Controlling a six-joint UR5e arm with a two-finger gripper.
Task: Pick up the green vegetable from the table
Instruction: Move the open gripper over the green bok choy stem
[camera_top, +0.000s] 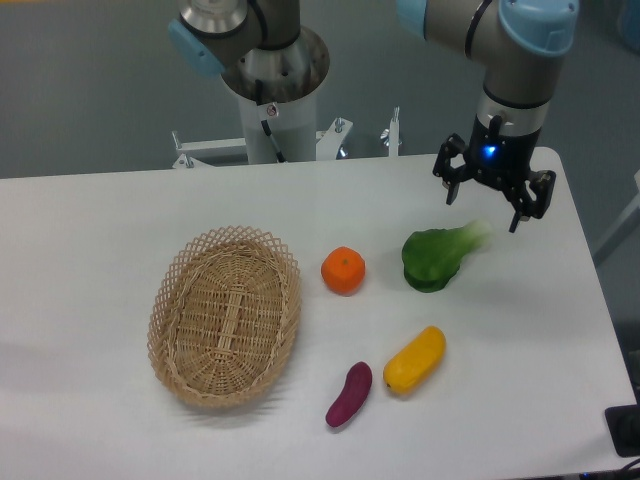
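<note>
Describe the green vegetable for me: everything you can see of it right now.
The green vegetable is a glossy, plastic-looking bok choy toy with dark green rounded leaves and a pale stalk pointing up-right. It lies on its side on the white table, right of the orange. The open hand hovers above its stalk end, apparently not touching.

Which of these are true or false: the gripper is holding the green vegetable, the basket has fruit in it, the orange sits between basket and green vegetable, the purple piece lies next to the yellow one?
1. The gripper holds the green vegetable. False: it is open above the stalk end.
2. The basket has fruit in it. False: nothing shows inside.
3. The orange sits between them. True.
4. The purple piece lies beside the yellow vegetable. True.
</note>
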